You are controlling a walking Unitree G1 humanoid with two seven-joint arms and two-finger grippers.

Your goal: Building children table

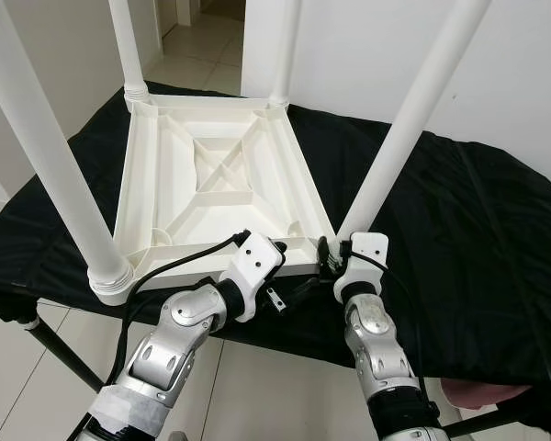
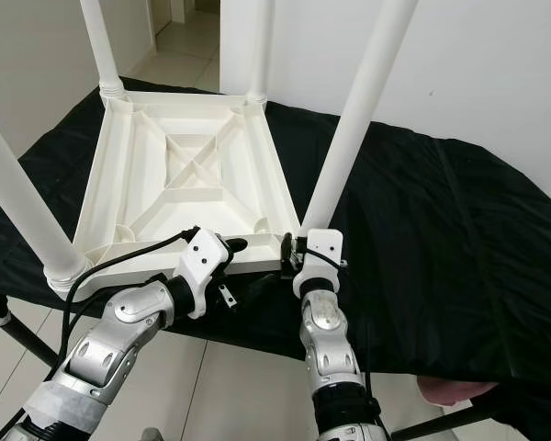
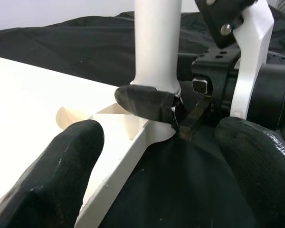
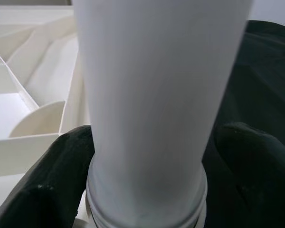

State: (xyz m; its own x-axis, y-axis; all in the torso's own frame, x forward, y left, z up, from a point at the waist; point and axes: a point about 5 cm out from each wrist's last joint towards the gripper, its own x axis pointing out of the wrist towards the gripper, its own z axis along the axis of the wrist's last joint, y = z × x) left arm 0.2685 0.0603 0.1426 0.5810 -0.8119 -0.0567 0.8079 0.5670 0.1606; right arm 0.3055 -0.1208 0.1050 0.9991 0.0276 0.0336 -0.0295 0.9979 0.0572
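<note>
Right gripper (image 1: 335, 250): jaws open around the base of the near-right leg (image 1: 407, 130), one finger (image 4: 61, 180) each side of it, right at the collar where it enters the table's corner socket. That leg rises toward the upper right of the frame.

Left gripper (image 1: 285, 246): jaws wide, holding nothing, one finger (image 3: 52, 175) over the white table edge, the other over the black cloth, pointed at the same corner just beside the right gripper.

Upside-down white children's table (image 1: 216, 175) sits centre-left of the frame, ribbed underside up, on the black cloth (image 1: 459, 230) that covers the tabletop. Near-left leg (image 1: 46, 147) stands in its socket at lower left; two far legs (image 1: 127, 46) stand at the top corners.

Tile floor (image 1: 9, 367) shows at bottom left, white wall (image 1: 523, 83) at upper right.
</note>
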